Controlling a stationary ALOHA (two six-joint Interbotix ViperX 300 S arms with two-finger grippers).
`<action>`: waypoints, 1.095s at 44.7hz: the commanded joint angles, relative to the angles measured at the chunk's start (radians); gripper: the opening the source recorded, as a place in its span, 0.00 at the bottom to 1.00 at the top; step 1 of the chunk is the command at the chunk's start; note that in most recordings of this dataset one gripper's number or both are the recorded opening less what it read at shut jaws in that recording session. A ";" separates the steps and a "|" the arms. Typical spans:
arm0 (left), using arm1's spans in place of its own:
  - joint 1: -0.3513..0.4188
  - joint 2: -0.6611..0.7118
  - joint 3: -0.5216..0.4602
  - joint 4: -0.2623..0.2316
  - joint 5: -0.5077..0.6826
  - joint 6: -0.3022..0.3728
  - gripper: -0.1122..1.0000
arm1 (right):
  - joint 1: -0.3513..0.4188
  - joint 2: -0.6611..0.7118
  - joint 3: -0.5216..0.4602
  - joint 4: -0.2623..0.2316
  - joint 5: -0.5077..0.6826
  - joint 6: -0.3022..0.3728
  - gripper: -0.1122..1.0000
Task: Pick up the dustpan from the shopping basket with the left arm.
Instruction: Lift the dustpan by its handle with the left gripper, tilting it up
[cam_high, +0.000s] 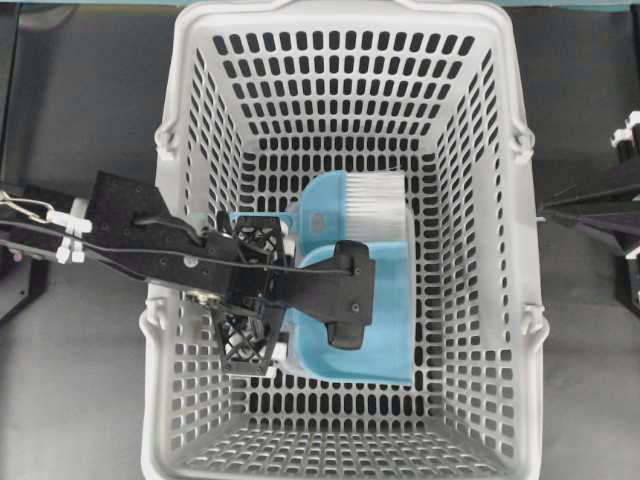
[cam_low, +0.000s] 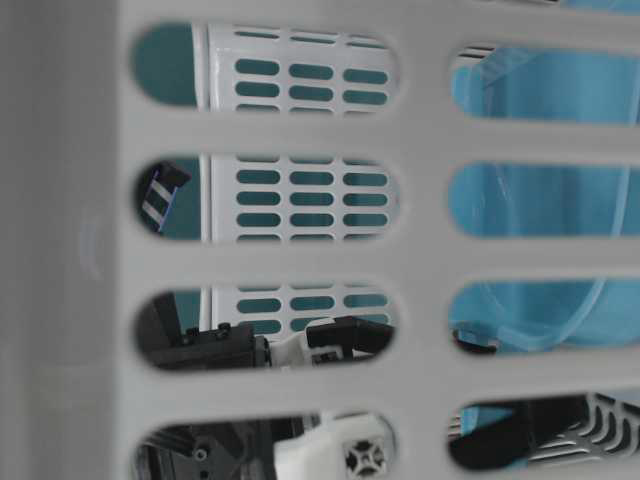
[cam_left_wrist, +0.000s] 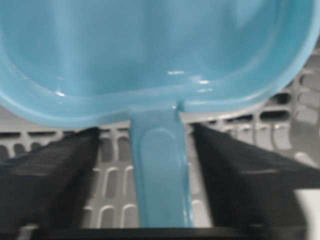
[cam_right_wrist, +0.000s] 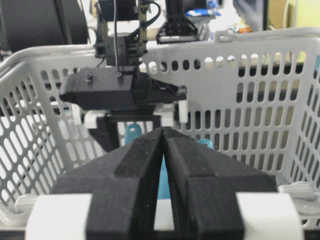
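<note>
The light blue dustpan (cam_high: 392, 330) lies on a clear plastic container in the grey shopping basket (cam_high: 350, 14), its tray toward the right. My left gripper (cam_high: 262, 296) reaches in over the left wall and is low over the handle, which the arm hides from overhead. In the left wrist view the dustpan's handle (cam_left_wrist: 162, 175) runs between my open left gripper's (cam_left_wrist: 145, 131) fingers (cam_left_wrist: 55, 175), with a gap on each side. My right gripper (cam_right_wrist: 163, 131) is shut and empty, outside the basket's right wall (cam_high: 560, 210).
A blue-handled brush with white bristles (cam_high: 372, 205) lies against the far side of the dustpan. The basket walls (cam_right_wrist: 240, 75) stand high around the left gripper. The table-level view looks through the slotted wall (cam_low: 300, 260) at the dustpan (cam_low: 540, 200).
</note>
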 joint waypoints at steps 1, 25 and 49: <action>-0.002 -0.017 -0.008 0.005 -0.008 -0.009 0.59 | 0.002 0.005 -0.006 0.003 -0.005 0.000 0.10; 0.021 -0.259 -0.074 0.005 -0.067 -0.005 0.36 | 0.002 0.005 0.011 0.005 -0.005 0.002 0.10; 0.048 -0.482 0.067 0.005 -0.399 -0.011 0.36 | 0.000 -0.014 0.009 0.006 -0.003 0.003 0.10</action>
